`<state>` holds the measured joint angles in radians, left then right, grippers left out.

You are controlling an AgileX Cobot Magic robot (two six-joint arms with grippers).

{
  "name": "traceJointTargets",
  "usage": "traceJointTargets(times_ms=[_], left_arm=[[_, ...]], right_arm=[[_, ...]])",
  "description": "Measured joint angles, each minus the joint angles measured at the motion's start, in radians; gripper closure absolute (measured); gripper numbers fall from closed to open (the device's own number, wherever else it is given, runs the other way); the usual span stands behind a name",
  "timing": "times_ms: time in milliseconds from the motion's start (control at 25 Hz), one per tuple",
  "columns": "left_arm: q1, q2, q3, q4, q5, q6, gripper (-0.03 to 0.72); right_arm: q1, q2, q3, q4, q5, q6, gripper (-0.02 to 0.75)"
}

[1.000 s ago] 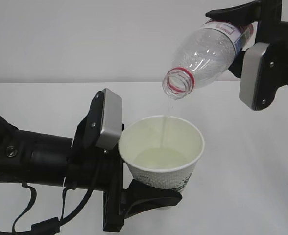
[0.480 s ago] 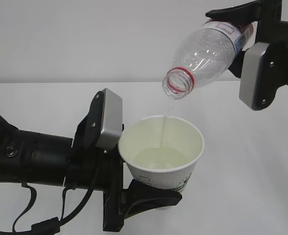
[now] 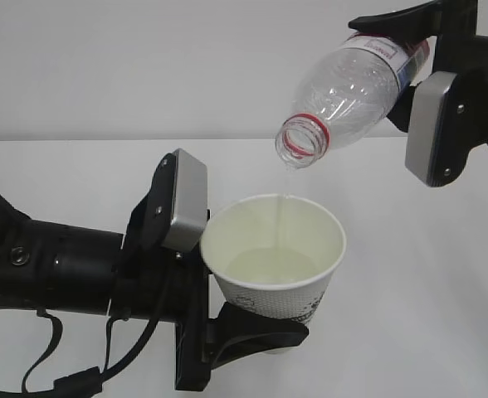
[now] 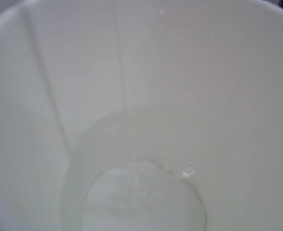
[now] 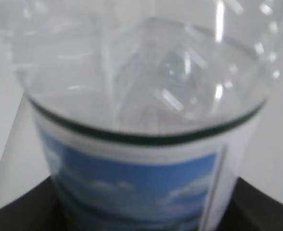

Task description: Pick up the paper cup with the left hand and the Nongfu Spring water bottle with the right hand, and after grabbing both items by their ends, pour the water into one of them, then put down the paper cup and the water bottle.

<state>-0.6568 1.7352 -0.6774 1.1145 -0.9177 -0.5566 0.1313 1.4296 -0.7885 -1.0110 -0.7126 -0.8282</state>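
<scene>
White bench [image 3: 443,315] underneath, bare where visible. Black left hand [image 3: 252,336] low and left, fingers clamped on the base of the paper cup [image 3: 273,249], holding it upright with the mouth open to the top. Black right hand [image 3: 410,25] high and right, fingers closed round the labelled rear end of the Nongfu Spring water bottle [image 3: 348,91], long axis slanting down to the left, uncapped mouth lowest and hanging above the cup's rim, apart from it. Between the two, a thin thread of the water [image 3: 280,224] dropping into a shallow pale pool [image 3: 265,267]; bottle looks close to drained, so probably near time to tip the neck back up before lowering either item. Seen only from the left wrist: cup interior [image 4: 189,96], the pool [image 4: 141,202] off the seam, no fingers. Seen only from the right wrist: blue label [image 5: 132,187] and ribbed clear wall, dark fingers barely at the bottom corners, cup hidden.
</scene>
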Motion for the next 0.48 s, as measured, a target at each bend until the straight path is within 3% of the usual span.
traceJointTargets(times_ms=[480], left_arm=[[0.0,0.0,0.0,0.0,0.0,-0.005,0.16]], right_arm=[[0.0,0.0,0.0,0.0,0.0,0.0,0.261]])
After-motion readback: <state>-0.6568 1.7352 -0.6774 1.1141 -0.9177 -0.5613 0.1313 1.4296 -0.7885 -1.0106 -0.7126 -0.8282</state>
